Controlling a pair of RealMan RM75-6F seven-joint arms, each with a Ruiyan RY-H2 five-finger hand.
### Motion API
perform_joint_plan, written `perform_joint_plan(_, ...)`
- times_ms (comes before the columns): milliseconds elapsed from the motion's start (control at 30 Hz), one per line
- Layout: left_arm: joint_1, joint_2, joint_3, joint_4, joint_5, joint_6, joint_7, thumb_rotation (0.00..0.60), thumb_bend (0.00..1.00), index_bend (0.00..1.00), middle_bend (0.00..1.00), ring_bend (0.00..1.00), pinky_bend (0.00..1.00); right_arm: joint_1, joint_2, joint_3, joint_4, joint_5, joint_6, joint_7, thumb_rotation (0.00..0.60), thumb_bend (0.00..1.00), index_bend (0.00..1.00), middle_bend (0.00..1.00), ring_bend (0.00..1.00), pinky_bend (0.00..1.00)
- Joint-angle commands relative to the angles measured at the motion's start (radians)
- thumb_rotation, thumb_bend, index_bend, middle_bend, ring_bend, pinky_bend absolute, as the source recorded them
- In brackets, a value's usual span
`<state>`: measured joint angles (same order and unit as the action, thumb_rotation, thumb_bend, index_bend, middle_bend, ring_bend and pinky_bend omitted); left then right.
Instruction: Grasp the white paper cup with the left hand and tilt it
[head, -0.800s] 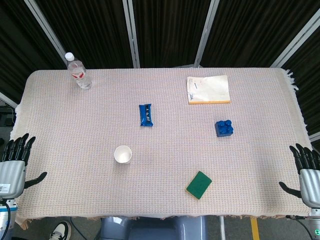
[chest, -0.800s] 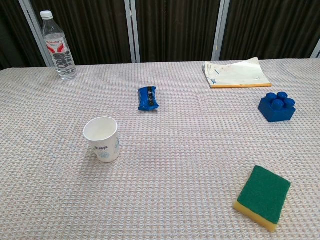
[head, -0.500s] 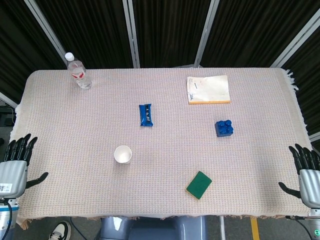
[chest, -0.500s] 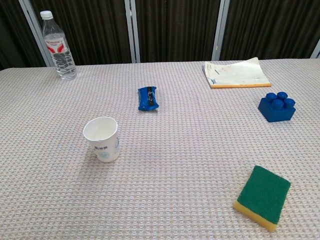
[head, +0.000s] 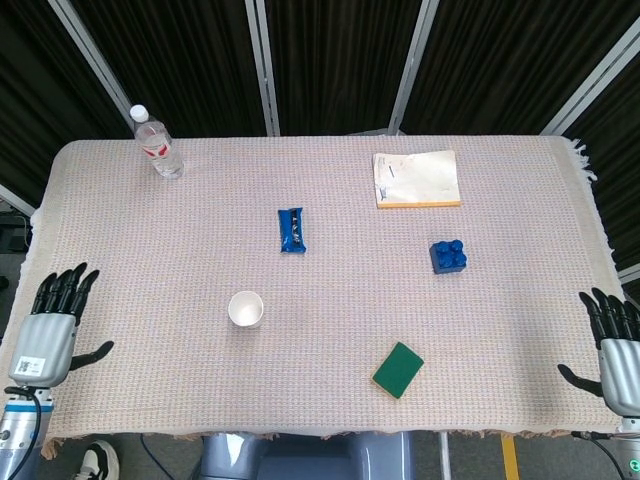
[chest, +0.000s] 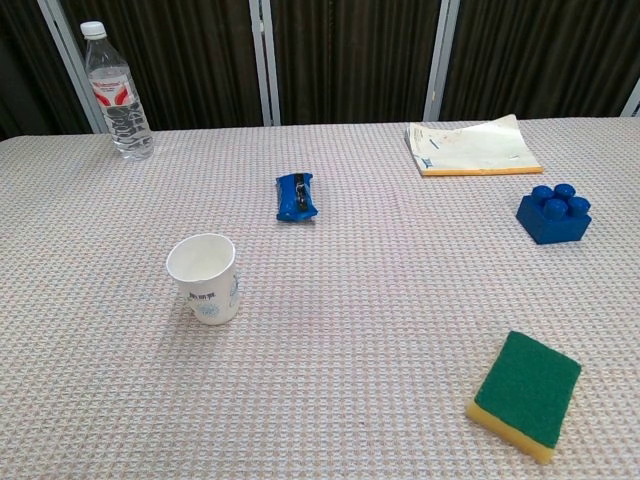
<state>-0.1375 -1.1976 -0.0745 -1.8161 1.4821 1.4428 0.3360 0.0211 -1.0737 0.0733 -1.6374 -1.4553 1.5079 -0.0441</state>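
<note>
The white paper cup (head: 246, 309) (chest: 205, 277) stands upright on the woven tablecloth, left of centre and near the front. My left hand (head: 52, 327) hovers at the table's front left corner, fingers spread and empty, well to the left of the cup. At the front right corner my right hand (head: 617, 345) is also open and holds nothing. Neither hand shows in the chest view.
A water bottle (head: 156, 143) stands at the back left. A blue snack packet (head: 292, 230) lies behind the cup. A notepad (head: 417, 179), a blue toy brick (head: 448, 255) and a green sponge (head: 398, 369) lie to the right.
My left hand has shifted right, inward over the table's left edge. The cup and the right hand have not moved.
</note>
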Motion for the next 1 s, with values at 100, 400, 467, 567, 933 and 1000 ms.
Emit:
perform_joint_plan(100,-0.099,-0.025,-0.034,-0.053,-0.034,-0.122,0.098,0.600,0.00,0.00,0.00,0.00,0.00,0.002,0.005,0.000,-0.001,0.003,-0.010,0.018,0.600,0.00,0.00,0.00,0.00,0.00)
perform_joint_plan(400,-0.253,-0.144,-0.099,-0.087,-0.254,-0.291,0.324,0.600,0.00,0.02,0.00,0.00,0.00,0.000,0.015,0.001,0.004,0.002,-0.008,0.049,0.600,0.00,0.00,0.00,0.00,0.00)
perform_joint_plan(467,-0.282,-0.168,-0.111,-0.081,-0.303,-0.309,0.365,0.600,0.00,0.03,0.00,0.00,0.00,-0.001,0.017,0.003,0.006,0.003,-0.006,0.057,0.600,0.00,0.00,0.00,0.00,0.00)
perform_joint_plan(567,-0.321,-0.201,-0.126,-0.072,-0.365,-0.323,0.422,0.600,0.00,0.05,0.00,0.00,0.00,-0.001,0.020,0.004,0.006,0.004,-0.007,0.069,0.600,0.00,0.00,0.00,0.00,0.00)
perform_joint_plan(933,-0.466,-0.326,-0.139,-0.032,-0.603,-0.333,0.609,0.600,0.00,0.13,0.00,0.00,0.00,-0.004,0.032,0.006,0.010,0.007,-0.008,0.109,0.600,0.00,0.00,0.00,0.00,0.00)
perform_joint_plan(1000,-0.488,-0.343,-0.142,-0.023,-0.636,-0.327,0.626,0.600,0.00,0.13,0.00,0.00,0.00,-0.004,0.034,0.006,0.011,0.007,-0.010,0.113,0.600,0.00,0.00,0.00,0.00,0.00)
